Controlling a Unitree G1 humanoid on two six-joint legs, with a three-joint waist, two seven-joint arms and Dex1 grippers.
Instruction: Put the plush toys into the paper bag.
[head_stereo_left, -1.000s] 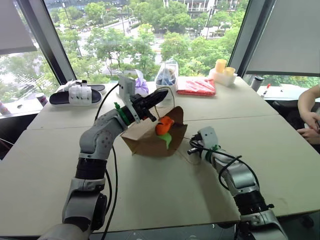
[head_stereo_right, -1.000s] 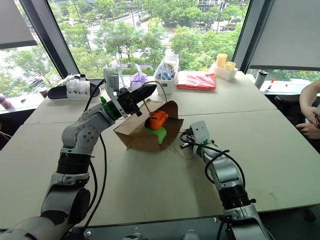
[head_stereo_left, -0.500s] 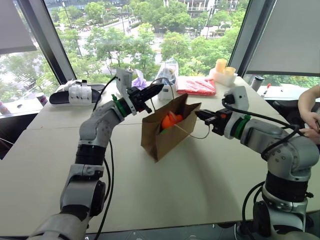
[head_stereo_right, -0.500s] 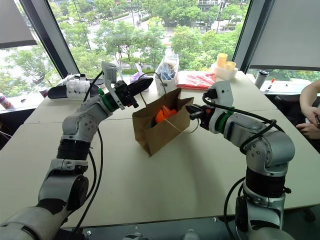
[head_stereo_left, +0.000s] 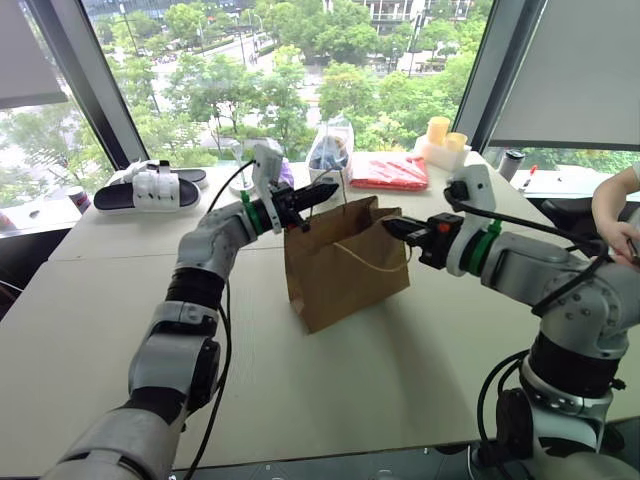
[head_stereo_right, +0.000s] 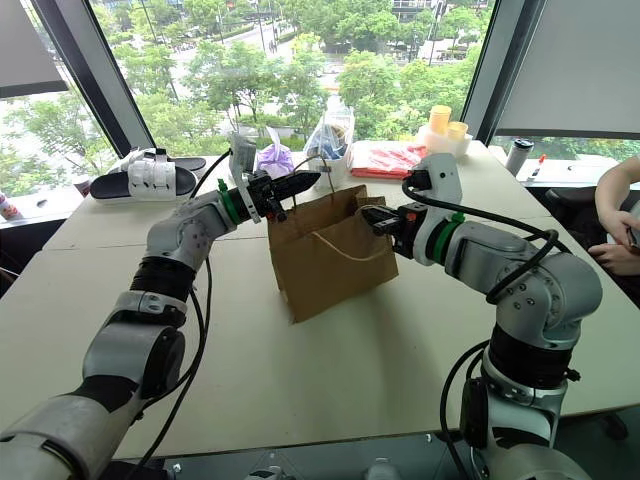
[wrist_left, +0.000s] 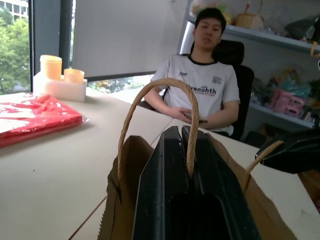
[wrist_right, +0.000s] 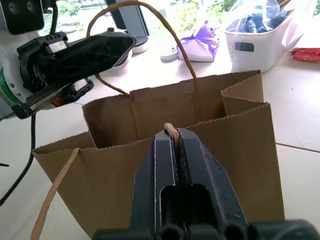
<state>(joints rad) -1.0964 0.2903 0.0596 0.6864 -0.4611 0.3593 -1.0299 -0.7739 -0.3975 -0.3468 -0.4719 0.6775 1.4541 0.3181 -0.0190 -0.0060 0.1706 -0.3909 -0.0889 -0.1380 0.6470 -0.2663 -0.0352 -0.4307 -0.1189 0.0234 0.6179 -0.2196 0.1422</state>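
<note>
The brown paper bag (head_stereo_left: 345, 262) now stands upright near the middle of the pale table (head_stereo_left: 380, 380), its mouth facing up; a second ago it lay slumped on its side with the orange and green plush toys showing in its opening. Half a second ago it was tilted with the orange toy visible at the mouth. The toys cannot be seen now, hidden behind the bag's walls.

The left gripper (head_stereo_left: 322, 192) is clenched on the far loop handle (wrist_left: 165, 95), which stands up in an arch in front of its fingers; it has moved slightly forward over the bag's far-left rim. The right gripper (head_stereo_left: 392, 229) is clamped shut on the near handle (wrist_right: 171, 131) at the bag's right rim; it has risen from the table surface, where it lay a second ago, to the bag's top.

Beyond the bag, a white bin (head_stereo_left: 332, 160) with a clear plastic bag, a purple pouch (head_stereo_right: 276, 160) and a red packet (head_stereo_left: 390, 172) stay at the far side. A person (wrist_left: 200, 90) sits at the far right.
</note>
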